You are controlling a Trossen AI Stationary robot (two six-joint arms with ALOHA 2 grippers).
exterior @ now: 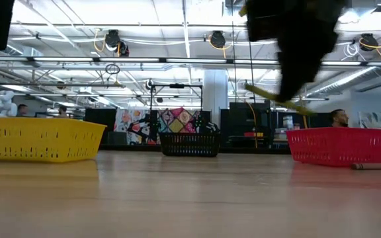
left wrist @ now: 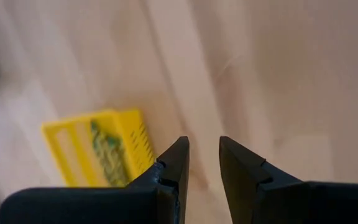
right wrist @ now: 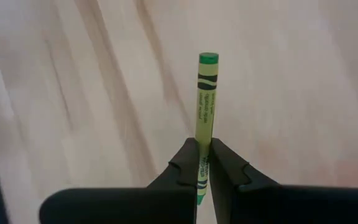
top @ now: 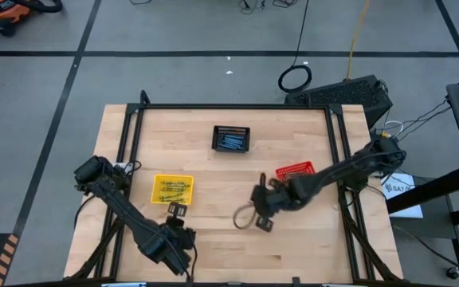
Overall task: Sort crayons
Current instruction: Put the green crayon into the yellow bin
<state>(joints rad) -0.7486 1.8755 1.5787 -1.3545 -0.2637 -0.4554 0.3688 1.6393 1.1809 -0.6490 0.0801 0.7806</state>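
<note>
The right gripper [right wrist: 204, 163] is clamped tight on a yellow-green crayon [right wrist: 206, 102], fingers pinching its lower part while the rest sticks straight out past the tips (green end cap showing in the right wrist view). From above, that gripper [top: 259, 209] sits over the middle of the table [top: 213, 255], a bit toward the right edge, just beside the red basket [top: 296, 170]. The low view shows the crayon [exterior: 280, 99] held tilted in the air, clear of the tabletop.

The left gripper [left wrist: 204, 163] has its fingers parted with nothing between them. It is moving near the table's front edge, close to the yellow basket [top: 172, 190], which has a bunch of yellow-olive crayons [top: 171, 190] lying in it. The black basket [top: 231, 139] sits near the back edge with blue-grey crayons [top: 231, 141] inside.
</note>
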